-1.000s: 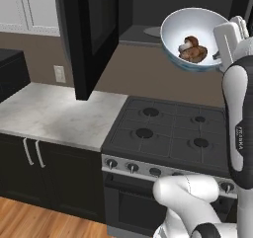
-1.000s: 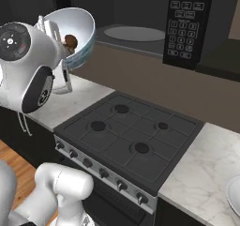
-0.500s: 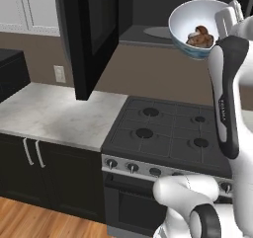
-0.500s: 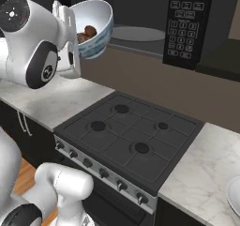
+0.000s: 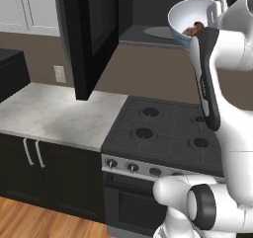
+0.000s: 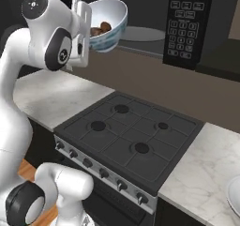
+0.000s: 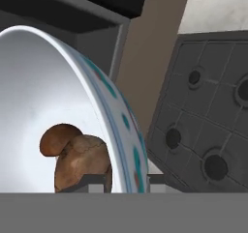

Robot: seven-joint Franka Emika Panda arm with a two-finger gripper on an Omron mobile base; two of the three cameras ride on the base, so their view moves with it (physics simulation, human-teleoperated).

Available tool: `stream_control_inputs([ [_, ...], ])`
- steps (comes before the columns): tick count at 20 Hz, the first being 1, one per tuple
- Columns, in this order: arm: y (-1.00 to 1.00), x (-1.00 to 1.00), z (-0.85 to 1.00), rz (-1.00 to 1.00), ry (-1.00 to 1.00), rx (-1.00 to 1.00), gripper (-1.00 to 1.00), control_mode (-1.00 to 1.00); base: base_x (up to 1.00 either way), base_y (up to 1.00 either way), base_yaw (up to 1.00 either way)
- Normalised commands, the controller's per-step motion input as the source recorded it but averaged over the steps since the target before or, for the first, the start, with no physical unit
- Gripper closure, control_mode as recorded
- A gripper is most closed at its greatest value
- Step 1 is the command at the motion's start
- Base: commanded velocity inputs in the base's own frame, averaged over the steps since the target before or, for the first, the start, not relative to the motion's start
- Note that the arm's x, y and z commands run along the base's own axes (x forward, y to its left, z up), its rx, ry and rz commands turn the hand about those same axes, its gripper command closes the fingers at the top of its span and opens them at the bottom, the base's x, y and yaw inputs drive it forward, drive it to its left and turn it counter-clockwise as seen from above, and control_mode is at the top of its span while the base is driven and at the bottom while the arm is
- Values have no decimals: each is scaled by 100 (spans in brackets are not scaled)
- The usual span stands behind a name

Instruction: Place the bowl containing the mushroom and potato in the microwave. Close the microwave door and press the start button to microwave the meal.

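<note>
At microwave (image 6: 187,28) mouth, gripper (image 6: 83,21) clamps tilted bowl (image 6: 108,23) by rim; risk: potato (image 7: 80,167) & mushroom (image 7: 57,139) spill, or bowl clips opening edge.

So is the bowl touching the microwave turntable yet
Apart. In the right base view the bowl hangs in the air, clear of the turntable inside the microwave.

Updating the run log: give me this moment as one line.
phase: carrying | gripper: shut on bowl | bowl: raised before microwave opening | microwave door: open
</note>
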Motion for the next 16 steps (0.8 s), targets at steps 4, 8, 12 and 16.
stream_control_inputs([
  [4, -13, 49, 14, -4, -2, 28, 100, -100, 0, 0, 0],
  [8, 0, 40, 1, 0, -4, 12, 100, -100, 0, 0, 0],
  [12, 0, 39, 5, 0, -7, -2, 100, -100, 0, 0, 0],
  [16, 0, 50, 0, -6, 0, -6, 100, -100, 0, 0, 0],
])
